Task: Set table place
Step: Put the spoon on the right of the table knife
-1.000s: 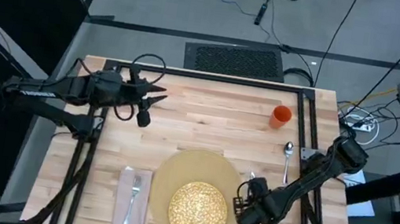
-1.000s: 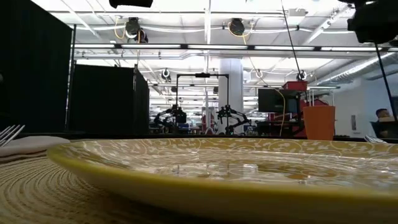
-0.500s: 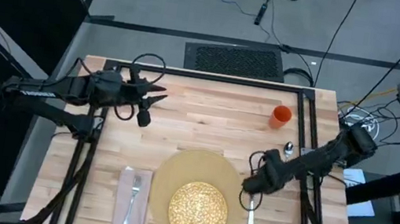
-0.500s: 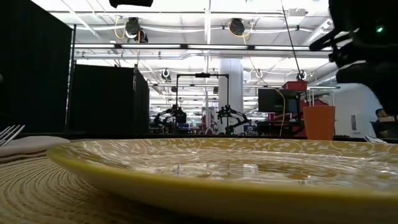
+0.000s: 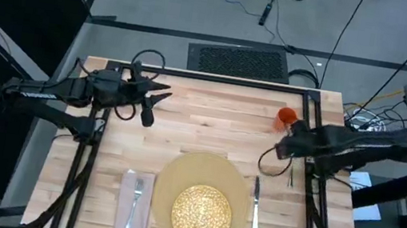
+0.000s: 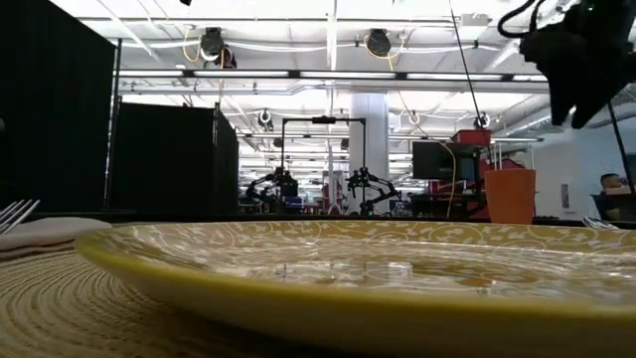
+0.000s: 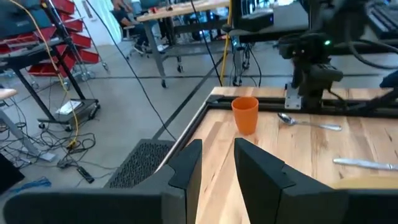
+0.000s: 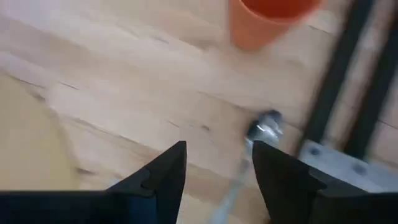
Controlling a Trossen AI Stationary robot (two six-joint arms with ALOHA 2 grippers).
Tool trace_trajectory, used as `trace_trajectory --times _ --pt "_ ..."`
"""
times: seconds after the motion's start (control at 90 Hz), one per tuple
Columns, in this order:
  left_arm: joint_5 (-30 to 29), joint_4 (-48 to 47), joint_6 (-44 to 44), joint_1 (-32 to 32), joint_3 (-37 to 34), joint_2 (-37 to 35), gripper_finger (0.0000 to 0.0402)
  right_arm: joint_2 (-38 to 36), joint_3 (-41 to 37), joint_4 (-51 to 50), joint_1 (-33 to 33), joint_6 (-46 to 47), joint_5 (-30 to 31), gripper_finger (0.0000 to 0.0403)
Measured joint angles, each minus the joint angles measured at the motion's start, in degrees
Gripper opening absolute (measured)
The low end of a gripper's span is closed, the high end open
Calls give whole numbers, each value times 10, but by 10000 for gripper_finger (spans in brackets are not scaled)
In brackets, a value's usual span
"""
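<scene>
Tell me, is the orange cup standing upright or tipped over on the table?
Upright. In the left wrist view the orange cup stands on its base on the wooden table, mouth up, beside the spoon.

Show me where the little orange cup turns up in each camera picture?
High view: orange cup near the table's far right corner.
Low view: cup at right, beyond the yellow plate.
Left wrist view: centre.
Right wrist view: top edge.
Shared landmark: the spoon beside it.
</scene>
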Motion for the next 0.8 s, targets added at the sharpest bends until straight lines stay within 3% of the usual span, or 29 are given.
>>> trace_trajectory --times 0.222,0.8 --pt "-1 10 -15 0 0 0 81 -33 -130 121 -92 -88 -128 160" --pt "0 9 -30 0 0 0 81 126 -158 135 -102 -250 -150 160"
